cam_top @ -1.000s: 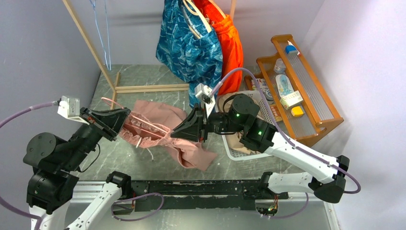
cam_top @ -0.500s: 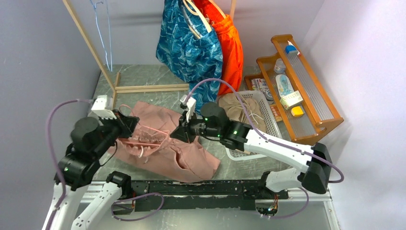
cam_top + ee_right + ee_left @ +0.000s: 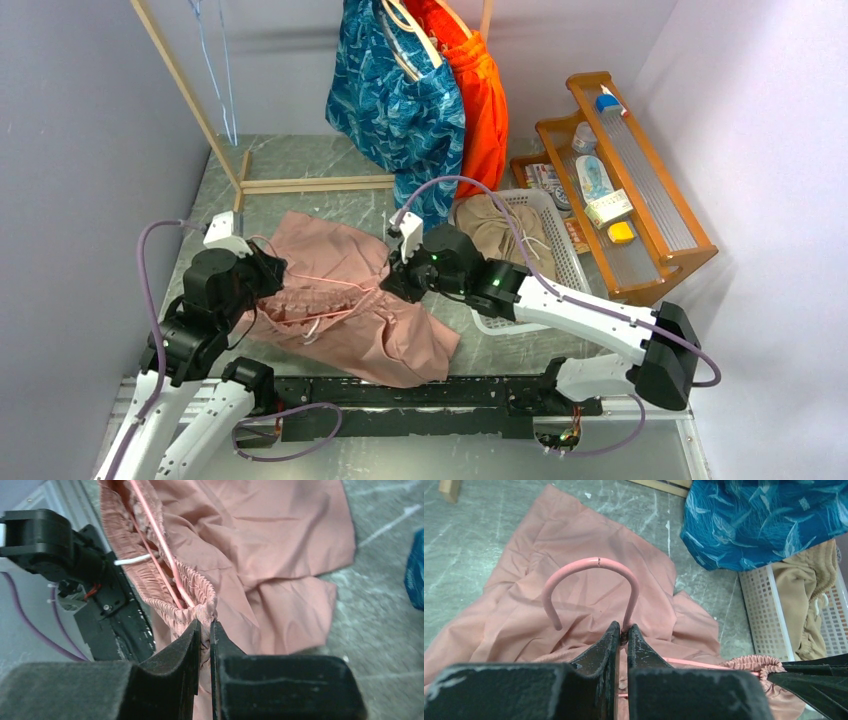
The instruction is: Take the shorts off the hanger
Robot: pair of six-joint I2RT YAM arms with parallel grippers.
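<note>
Left claw (image 3: 623, 632) clamps the pink hanger (image 3: 591, 565); right claw (image 3: 204, 630) pinches the waistband of the pink shorts (image 3: 260, 540); hanger not yet free.

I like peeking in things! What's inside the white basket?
Tan shorts lie crumpled in the white basket. Anything underneath them is covered, so I cannot tell.

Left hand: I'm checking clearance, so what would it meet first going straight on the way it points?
The left hand pinches the pink hanger; beyond its hook, probably the pink shorts lying on the table, though depth is unclear.
</note>
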